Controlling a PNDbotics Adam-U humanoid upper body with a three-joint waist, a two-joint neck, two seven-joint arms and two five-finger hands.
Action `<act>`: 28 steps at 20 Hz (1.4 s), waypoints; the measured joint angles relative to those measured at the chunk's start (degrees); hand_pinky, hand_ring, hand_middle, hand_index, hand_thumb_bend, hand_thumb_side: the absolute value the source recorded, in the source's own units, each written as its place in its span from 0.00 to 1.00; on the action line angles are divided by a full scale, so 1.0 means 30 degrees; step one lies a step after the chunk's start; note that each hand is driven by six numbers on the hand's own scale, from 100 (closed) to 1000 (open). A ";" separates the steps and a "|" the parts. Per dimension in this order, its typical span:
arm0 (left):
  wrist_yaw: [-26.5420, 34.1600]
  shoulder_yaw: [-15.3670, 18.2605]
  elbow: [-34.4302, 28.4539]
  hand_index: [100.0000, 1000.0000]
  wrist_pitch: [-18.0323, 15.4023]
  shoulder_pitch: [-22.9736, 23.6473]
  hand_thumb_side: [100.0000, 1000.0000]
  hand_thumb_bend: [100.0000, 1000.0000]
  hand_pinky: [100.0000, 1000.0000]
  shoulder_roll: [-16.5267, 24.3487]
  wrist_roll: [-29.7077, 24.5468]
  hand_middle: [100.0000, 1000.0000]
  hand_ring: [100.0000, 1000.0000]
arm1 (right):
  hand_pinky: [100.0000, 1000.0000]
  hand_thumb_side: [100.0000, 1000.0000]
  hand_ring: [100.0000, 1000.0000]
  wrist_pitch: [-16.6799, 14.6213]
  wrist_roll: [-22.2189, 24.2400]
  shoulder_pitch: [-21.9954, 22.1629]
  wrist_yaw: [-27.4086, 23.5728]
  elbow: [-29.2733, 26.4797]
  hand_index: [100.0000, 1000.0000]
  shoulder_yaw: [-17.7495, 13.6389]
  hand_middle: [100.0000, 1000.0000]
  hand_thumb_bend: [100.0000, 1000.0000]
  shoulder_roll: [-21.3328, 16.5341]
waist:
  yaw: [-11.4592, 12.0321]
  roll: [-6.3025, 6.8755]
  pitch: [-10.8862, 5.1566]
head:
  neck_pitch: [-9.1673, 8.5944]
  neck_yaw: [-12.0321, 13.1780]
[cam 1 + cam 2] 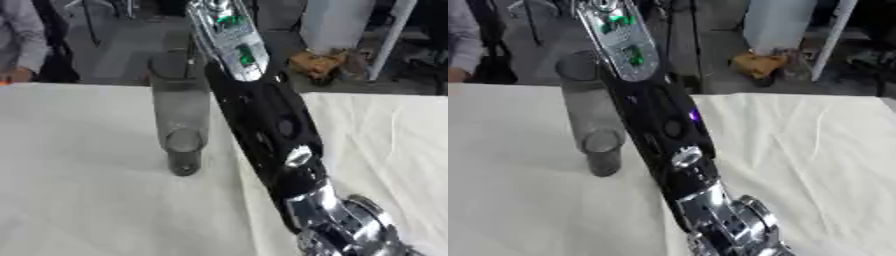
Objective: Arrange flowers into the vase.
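Right hand (620, 45): only its silver back shows, with green parts set into it. Its far end runs out past the top edge of both eye views, so whether it is open or closed, and whether it has hold of anything, cannot be told. The hand is raised well above the table, over its far edge, with the floor behind it. Below the hand comes a long black forearm (267, 130), slanting from far centre down to near right and carrying a small bright round fitting on its near part. The forearm ends in a bulky silver joint (350, 227) at the near right corner. The vase (179, 110) is a tall clear glass cylinder standing on the table just left of the forearm. In the left eye view its right side meets the arm's outline, but contact cannot be confirmed. Its wide rim shows at the far end, and its narrower, darker near end rests on the cloth. The glass looks grey and see-through. The table (87, 210) is covered with a white cloth, creased on the right side. On the floor beyond the far edge, right of the arm, lies an orange-brown lump (317, 64) beside a pale upright post (385, 40).
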 measured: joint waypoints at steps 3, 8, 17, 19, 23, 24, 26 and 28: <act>0.0000 0.0000 0.0000 0.96 0.0000 -0.0002 1.00 0.00 0.70 0.0000 0.0000 0.94 0.86 | 0.00 0.49 0.03 0.0164 0.0039 -0.0002 0.0200 0.0168 0.00 0.0001 0.00 0.40 -0.0005 | -0.0001 -0.0066 0.0000 | 0.0000 0.0018; 0.0000 0.0000 0.0000 0.96 0.0000 -0.0002 1.00 0.00 0.70 0.0000 0.0000 0.94 0.86 | 0.00 0.66 0.16 0.0840 0.0358 -0.0003 0.1165 0.0503 0.08 0.0028 0.00 0.39 -0.0052 | -0.0043 -0.0074 0.0000 | 0.0000 0.0083; 0.0000 0.0000 0.0000 0.96 0.0000 -0.0002 1.00 0.00 0.70 0.0000 0.0000 0.94 0.86 | 0.00 0.71 0.22 0.1369 0.0850 0.0001 0.1996 0.0665 0.10 -0.0054 0.00 0.40 -0.0116 | -0.0048 -0.0074 0.0002 | 0.0000 0.0119; 0.0000 0.0000 0.0000 0.96 0.0000 -0.0002 1.00 0.00 0.70 0.0000 0.0000 0.94 0.86 | 0.00 0.71 0.22 0.1392 0.0889 0.0001 0.2045 0.0684 0.11 -0.0060 0.00 0.40 -0.0162 | -0.0048 -0.0074 0.0002 | 0.0000 0.0129; 0.0000 0.0000 0.0000 0.96 0.0002 -0.0001 1.00 0.00 0.70 0.0000 0.0002 0.94 0.86 | 0.01 0.74 0.24 0.1466 0.1145 0.0001 0.2465 0.0893 0.12 0.0032 0.00 0.40 -0.0341 | -0.0050 -0.0075 0.0002 | 0.0000 0.0170; 0.0000 0.0000 0.0000 0.96 0.0003 0.0000 1.00 0.00 0.70 0.0000 0.0003 0.94 0.86 | 0.01 0.75 0.25 0.1474 0.1266 0.0001 0.2608 0.0952 0.13 0.0075 0.00 0.40 -0.0394 | -0.0067 -0.0076 0.0002 | 0.0000 0.0174; 0.0000 0.0000 0.0000 0.96 0.0004 0.0002 1.00 0.00 0.70 0.0000 0.0005 0.94 0.86 | 0.03 0.77 0.27 0.1488 0.1541 0.0001 0.2998 0.1052 0.16 0.0146 0.00 0.40 -0.0509 | -0.0096 -0.0080 0.0002 | 0.0000 0.0181; 0.0000 0.0000 0.0000 0.96 0.0011 0.0016 1.00 0.00 0.70 0.0000 0.0012 0.94 0.86 | 0.05 0.78 0.29 0.1518 0.1887 0.0001 0.3429 0.1233 0.18 0.0290 0.00 0.41 -0.0646 | -0.0109 -0.0086 0.0002 | 0.0001 0.0190</act>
